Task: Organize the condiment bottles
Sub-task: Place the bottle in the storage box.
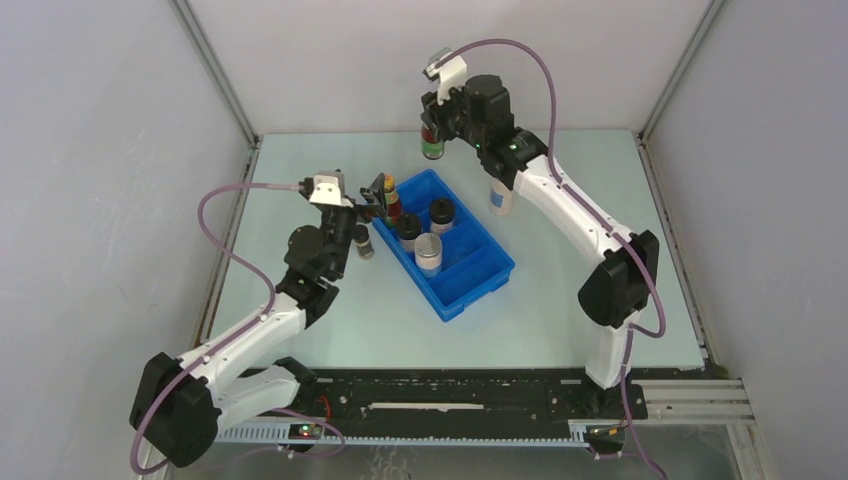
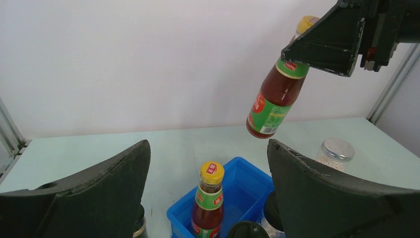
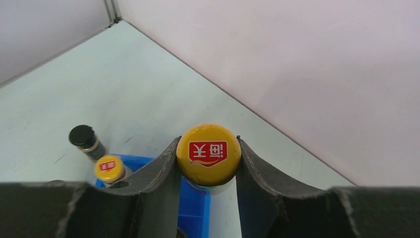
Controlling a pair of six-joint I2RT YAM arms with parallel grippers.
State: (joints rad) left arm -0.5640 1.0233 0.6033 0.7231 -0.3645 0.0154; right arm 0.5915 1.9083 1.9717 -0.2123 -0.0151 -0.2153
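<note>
Condiment bottles split between table, tray and air.

Starting on the left: left gripper point(image 1: 374, 200) with jaws spread wide and nothing between them, hovering just beside the far-left corner of the blue tray point(image 1: 468, 268). Close under it, on the table and outside the tray, one short black-lidded jar point(image 1: 364, 245).

Inside the tray, toward the far end: first red sauce bottle point(image 2: 208, 203), upright at the corner. Next to it, a second black-lidded jar point(image 1: 408, 228) and a third black-lidded jar point(image 1: 441, 212). A little nearer, a silver-lidded jar point(image 1: 428, 252).

Further right and high above the table: right gripper point(image 3: 208, 144) clamped on the neck of the second red sauce bottle point(image 2: 271, 101). Grasped at the neck only, hanging at a slant, well above the far end of the tray.

Farthest right: pale jar point(image 2: 336, 153) on the table, outside the tray, beside the right arm.

Probably the carrying step, with placement in the tray to follow.

- **Weak grip:** held by the neck, body free below. With a quick move, could swing, slip out and drop onto the jars.
- **Slanted bottom:** could land on its edge and tip over, or knock the standing bottle, because of the crowded far end.
- **Left gripper near the same corner:** possible bump between the two arms during a descent there.
</note>
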